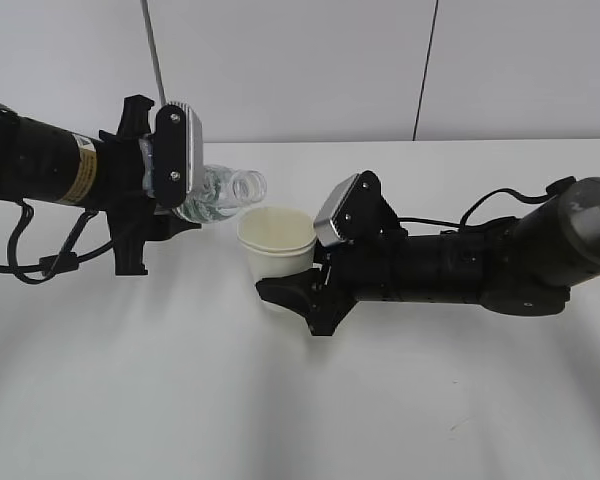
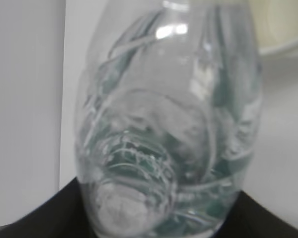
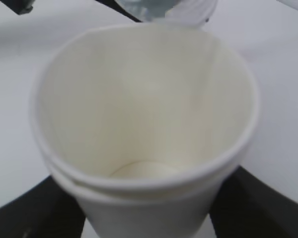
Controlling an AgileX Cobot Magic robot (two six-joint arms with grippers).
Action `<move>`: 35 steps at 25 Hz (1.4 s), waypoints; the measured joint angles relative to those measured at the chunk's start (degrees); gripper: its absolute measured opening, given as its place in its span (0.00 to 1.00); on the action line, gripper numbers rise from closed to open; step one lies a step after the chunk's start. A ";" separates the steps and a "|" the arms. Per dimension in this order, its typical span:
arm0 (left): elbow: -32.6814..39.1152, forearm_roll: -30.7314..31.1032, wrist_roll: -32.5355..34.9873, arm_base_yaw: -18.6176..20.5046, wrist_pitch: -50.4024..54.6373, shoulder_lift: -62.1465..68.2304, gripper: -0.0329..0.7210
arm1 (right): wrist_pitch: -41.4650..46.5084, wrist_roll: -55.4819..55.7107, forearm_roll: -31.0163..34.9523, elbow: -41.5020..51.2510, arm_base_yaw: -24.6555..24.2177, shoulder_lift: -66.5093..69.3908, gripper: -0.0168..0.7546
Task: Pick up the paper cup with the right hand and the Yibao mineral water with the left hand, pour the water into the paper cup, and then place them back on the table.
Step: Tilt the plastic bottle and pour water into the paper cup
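My left gripper (image 1: 165,215) is shut on the Yibao mineral water (image 1: 220,192), a clear uncapped bottle held tipped on its side above the table, its open mouth at the cup's rim. In the left wrist view the bottle (image 2: 169,124) fills the frame between the black jaws. My right gripper (image 1: 298,285) is shut on the cream-white paper cup (image 1: 276,245) and holds it upright, raised off the table. In the right wrist view the cup (image 3: 144,114) fills the frame, open side up, with the bottle mouth (image 3: 164,10) just past its far rim.
The white table (image 1: 300,400) runs across the whole view and meets a white panelled wall (image 1: 300,60) behind. Black cables hang from both arms at the left (image 1: 40,250) and right (image 1: 490,205).
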 joint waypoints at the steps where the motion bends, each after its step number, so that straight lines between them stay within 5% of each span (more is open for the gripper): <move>1: 0.00 0.70 0.00 -0.79 1.05 0.00 0.56 | -0.54 0.16 -0.38 0.00 0.12 0.00 0.70; 9: -0.05 3.30 0.00 -3.41 8.74 0.00 0.55 | -1.58 0.72 -1.32 0.00 0.34 0.21 0.70; 35: -3.03 4.20 1.01 -3.70 9.82 -2.20 0.55 | 1.87 0.54 1.54 -0.33 0.34 0.21 0.70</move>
